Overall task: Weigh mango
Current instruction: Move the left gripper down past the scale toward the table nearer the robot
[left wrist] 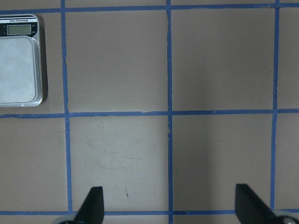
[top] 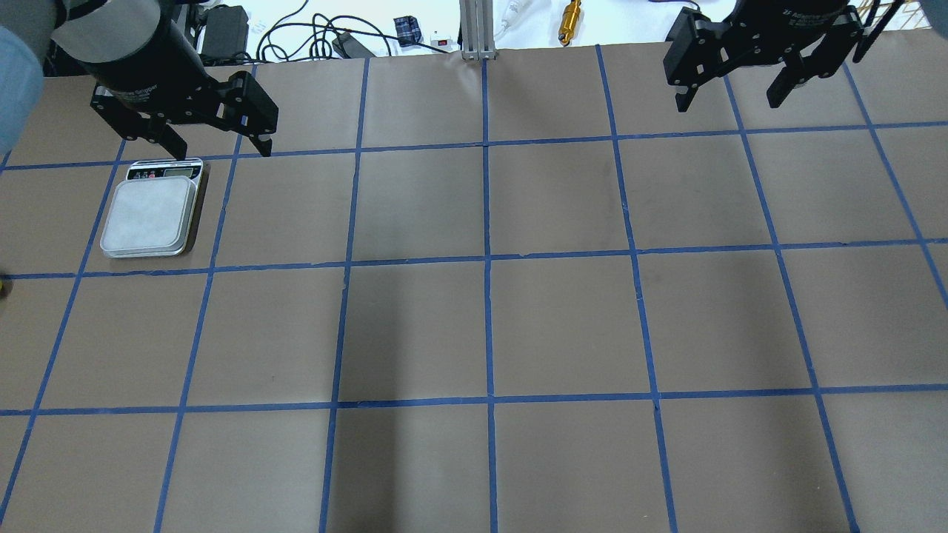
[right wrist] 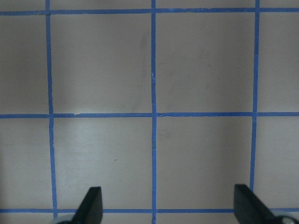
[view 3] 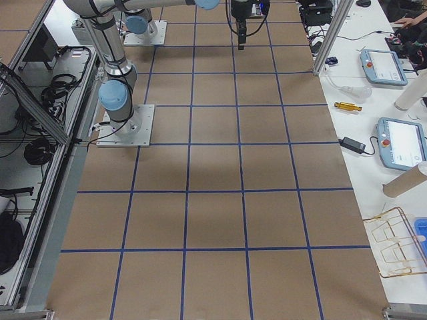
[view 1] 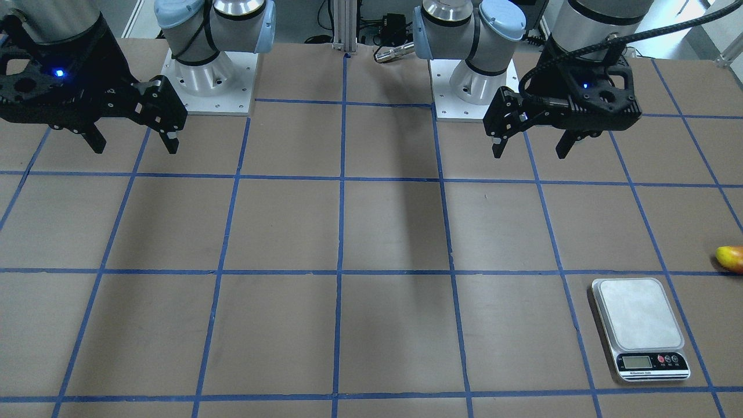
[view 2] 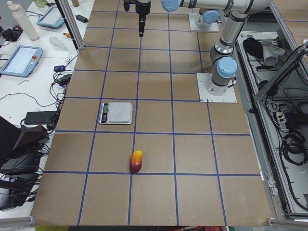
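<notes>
The mango (view 1: 732, 259), yellow at one end and red-orange at the other, lies on the brown table at the robot's far left; the exterior left view shows it whole (view 2: 136, 160). The silver scale (view 1: 638, 316) with a bare platform sits about one grid square from it, and also shows from overhead (top: 152, 215) and in the left wrist view (left wrist: 18, 63). My left gripper (view 1: 529, 152) is open and empty, held high near its base. My right gripper (view 1: 135, 148) is open and empty, high on the other side. Both are far from the mango.
Blue tape lines (top: 486, 259) divide the table into squares. The two arm bases (view 1: 212, 75) stand at the robot's edge. Cables and a brass cylinder (top: 571, 12) lie beyond the far edge. Tablets (view 3: 383, 65) sit on side benches.
</notes>
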Controlling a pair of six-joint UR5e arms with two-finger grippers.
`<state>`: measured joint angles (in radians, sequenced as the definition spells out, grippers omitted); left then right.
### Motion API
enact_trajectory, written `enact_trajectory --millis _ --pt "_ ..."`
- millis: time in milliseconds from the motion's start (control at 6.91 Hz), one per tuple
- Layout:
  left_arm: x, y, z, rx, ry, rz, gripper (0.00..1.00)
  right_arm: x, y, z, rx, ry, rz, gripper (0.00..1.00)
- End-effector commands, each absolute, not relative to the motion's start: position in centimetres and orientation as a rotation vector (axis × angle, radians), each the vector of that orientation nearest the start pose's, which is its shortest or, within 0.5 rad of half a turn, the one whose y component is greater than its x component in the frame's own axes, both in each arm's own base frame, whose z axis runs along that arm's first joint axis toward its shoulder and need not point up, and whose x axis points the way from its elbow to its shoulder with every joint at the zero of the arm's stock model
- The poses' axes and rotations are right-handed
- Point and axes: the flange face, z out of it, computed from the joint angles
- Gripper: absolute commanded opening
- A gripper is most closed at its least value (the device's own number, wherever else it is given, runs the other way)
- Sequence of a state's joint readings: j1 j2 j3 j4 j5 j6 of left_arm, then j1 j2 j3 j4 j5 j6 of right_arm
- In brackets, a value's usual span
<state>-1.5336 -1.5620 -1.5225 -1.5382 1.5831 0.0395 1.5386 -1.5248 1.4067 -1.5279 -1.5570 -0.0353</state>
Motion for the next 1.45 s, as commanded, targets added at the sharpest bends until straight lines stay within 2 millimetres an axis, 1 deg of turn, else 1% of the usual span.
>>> enact_trajectory --millis 0,289,434,579,724,868,1013,1158,1303 --pt "-11.5 -50.0 51.9 0.018 3.124 -0.138 1.0 11.7 -52.0 54.2 -0.003 3.128 -0.121 1.0" --pt "-11.3 -49.7 52.2 0.032 3.12 -0.142 1.0 11.8 -52.0 54.1 -0.006 3.128 -0.118 1.0" --pt "-10.7 -49.5 52.6 0.174 3.105 -0.146 1.0 11.8 -51.9 54.2 -0.006 3.128 -0.121 1.0" --pt "-10.7 -49.0 52.8 0.267 3.095 -0.135 1.0 11.8 -51.9 54.2 -0.006 3.127 -0.121 1.0" --pt "-8.8 -49.1 53.1 0.339 3.08 -0.121 1.0 11.8 -52.0 54.1 -0.006 3.127 -0.118 1.0" --pt "-5.8 -49.0 53.3 0.42 3.072 -0.074 1.0 11.8 -52.0 54.1 -0.006 3.128 -0.118 1.0" --pt "-2.5 -48.6 53.7 0.595 3.042 -0.04 1.0 11.8 -51.9 54.2 -0.006 3.128 -0.121 1.0" --pt "1.6 -48.2 54.0 0.703 3.003 -0.024 1.0 11.8 -52.0 54.1 -0.006 3.128 -0.118 1.0" --pt "6.2 -47.8 54.3 0.868 2.939 0.0 1.0 11.7 -52.0 54.1 -0.003 3.128 -0.118 1.0"
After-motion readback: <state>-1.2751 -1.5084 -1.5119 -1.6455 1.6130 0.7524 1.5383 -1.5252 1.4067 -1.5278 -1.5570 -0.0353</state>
